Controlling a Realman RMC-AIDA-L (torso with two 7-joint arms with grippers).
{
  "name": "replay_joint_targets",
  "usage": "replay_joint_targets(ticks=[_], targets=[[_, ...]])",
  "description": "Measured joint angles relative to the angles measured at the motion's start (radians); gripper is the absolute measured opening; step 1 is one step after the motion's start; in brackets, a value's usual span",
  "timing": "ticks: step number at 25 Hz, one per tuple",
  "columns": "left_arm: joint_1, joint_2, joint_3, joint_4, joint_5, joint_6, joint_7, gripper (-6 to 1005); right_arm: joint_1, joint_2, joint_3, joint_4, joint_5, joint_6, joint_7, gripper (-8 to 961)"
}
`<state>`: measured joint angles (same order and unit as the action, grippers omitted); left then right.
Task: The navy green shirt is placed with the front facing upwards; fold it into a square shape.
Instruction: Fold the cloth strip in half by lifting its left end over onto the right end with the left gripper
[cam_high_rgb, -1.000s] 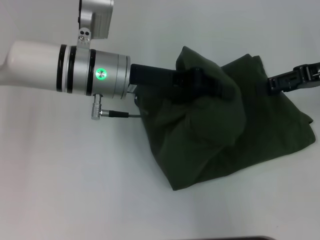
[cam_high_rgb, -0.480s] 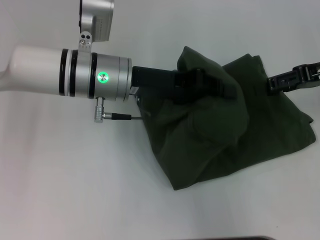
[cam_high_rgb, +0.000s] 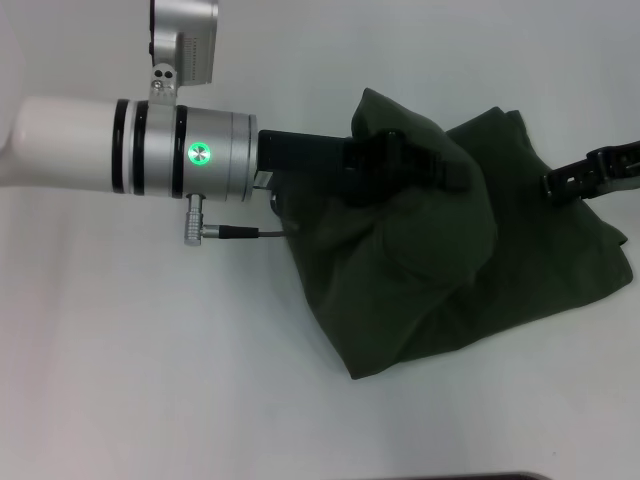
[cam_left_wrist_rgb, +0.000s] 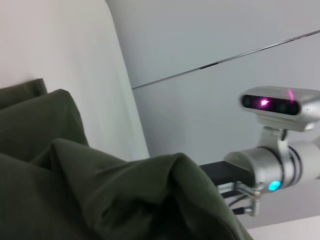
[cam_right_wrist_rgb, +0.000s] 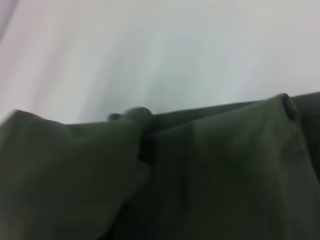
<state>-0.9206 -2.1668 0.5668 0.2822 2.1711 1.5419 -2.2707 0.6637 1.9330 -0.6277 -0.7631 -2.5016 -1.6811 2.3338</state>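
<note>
Shirt: the navy green shirt (cam_high_rgb: 450, 260) lies on the white table (cam_high_rgb: 150, 350), right of centre in the head view, already doubled over into a thick, uneven bundle with a rough four-sided outline; no lettering shows.
Raised fold: one layer of cloth is lifted into a rounded hump near the bundle's upper left part, above the flatter layers that rest on the table.
Left gripper: the left gripper (cam_high_rgb: 415, 165) reaches in from the left on its white and silver arm, and its black fingers are in the raised fold, with cloth draped over and around them.
Left gripper, opening: the fingers appear closed on the cloth, since the hump hangs from them; the fingertips themselves are hidden by the fabric.
Left wrist view: bunched folds of the shirt (cam_left_wrist_rgb: 100, 185) fill the lower part, close to the camera; the other arm shows farther off.
Right gripper: the right gripper (cam_high_rgb: 560, 183) is at the right edge of the head view, at the bundle's upper right part, its black fingers over the cloth.
Right gripper, opening: cannot tell; whether it touches or holds the cloth is not clear.
Right wrist view: a folded edge of the shirt (cam_right_wrist_rgb: 210, 170) crosses the picture, with the table behind it.
</note>
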Motion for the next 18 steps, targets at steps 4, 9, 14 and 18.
replay_joint_targets(ticks=[4,9,14,18], targets=[[0.003,0.003,0.001,0.006,-0.006,0.041,-0.008,93,0.017,0.011,-0.029,0.001,-0.003,0.017,0.002,716],[0.000,0.003,0.006,0.009,-0.007,0.042,-0.028,94,0.033,0.032,-0.047,0.016,0.000,0.054,-0.002,716],[-0.005,0.002,0.007,0.009,-0.007,0.037,-0.037,95,0.058,0.047,-0.047,0.053,0.003,0.101,-0.009,717],[-0.005,0.002,0.007,0.010,-0.007,0.036,-0.039,96,0.077,0.052,-0.053,0.072,0.003,0.135,-0.010,717]])
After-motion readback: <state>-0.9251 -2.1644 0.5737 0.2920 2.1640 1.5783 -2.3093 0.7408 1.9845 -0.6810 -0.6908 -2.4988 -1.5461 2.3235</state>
